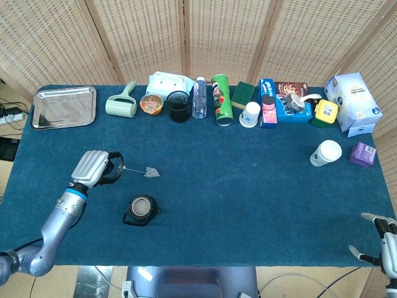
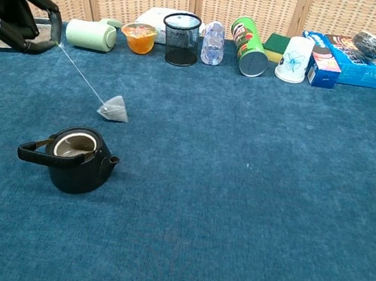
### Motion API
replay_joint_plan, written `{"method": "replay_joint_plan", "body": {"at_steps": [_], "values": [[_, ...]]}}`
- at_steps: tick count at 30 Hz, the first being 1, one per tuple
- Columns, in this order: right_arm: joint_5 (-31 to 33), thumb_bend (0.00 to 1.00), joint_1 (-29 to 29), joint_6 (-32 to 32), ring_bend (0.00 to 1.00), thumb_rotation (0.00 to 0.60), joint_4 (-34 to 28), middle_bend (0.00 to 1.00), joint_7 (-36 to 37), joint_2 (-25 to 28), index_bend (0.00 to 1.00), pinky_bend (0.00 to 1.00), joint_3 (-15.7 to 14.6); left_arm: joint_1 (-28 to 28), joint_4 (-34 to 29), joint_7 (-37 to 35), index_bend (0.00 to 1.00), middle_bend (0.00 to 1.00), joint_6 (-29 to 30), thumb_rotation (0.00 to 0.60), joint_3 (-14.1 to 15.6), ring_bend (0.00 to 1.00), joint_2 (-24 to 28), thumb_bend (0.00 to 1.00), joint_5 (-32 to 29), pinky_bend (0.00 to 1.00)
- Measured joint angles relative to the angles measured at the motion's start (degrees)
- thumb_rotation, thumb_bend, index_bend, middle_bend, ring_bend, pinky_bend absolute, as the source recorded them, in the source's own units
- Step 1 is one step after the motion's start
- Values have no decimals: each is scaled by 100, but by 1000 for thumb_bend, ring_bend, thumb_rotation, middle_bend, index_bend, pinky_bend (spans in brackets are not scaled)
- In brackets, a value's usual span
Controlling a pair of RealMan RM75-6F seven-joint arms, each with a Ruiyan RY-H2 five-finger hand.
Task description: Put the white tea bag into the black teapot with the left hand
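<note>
My left hand (image 1: pixel 94 166) (image 2: pixel 17 6) is raised over the left part of the table and pinches the end of the tea bag's string. The white tea bag (image 1: pixel 151 172) (image 2: pixel 114 108) hangs at the string's far end, tilted, low over the cloth or just touching it; I cannot tell which. The black teapot (image 1: pixel 141 210) (image 2: pixel 75 158) stands open, lid off, below and to the right of my left hand. My right hand (image 1: pixel 383 247) shows at the lower right corner of the head view, fingers apart, holding nothing.
A metal tray (image 1: pixel 64 107) lies at the back left. A row of items lines the far edge: a lint roller (image 1: pixel 121 103), a black mesh cup (image 1: pixel 179 106), a bottle (image 1: pixel 199 97), a green can (image 1: pixel 221 99) and boxes. A white cup (image 1: pixel 325 153) stands at right.
</note>
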Motion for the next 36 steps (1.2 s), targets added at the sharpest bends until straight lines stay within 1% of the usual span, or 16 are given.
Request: {"method": "replay_joint_plan", "body": {"at_steps": [9, 17, 23, 36], "values": [[-49, 185, -41, 1, 196, 600, 107, 262, 123, -83, 248, 129, -50, 148, -506, -883, 714, 1000, 99, 600, -103, 1000, 366, 501, 392, 973], [-55, 185, -81, 45, 197, 600, 135, 262, 140, -104, 248, 129, -53, 252, -875, -1572, 713, 1000, 186, 600, -81, 1000, 619, 502, 936, 973], [-41, 186, -62, -6, 197, 600, 142, 262, 138, -113, 248, 130, -43, 267, -1077, -1812, 713, 1000, 238, 600, -11, 1000, 748, 501, 1272, 973], [-1, 185, -40, -52, 197, 600, 95, 262, 84, -78, 248, 131, -8, 306, -1243, -2040, 714, 1000, 263, 600, 214, 1000, 946, 500, 1605, 973]]}}
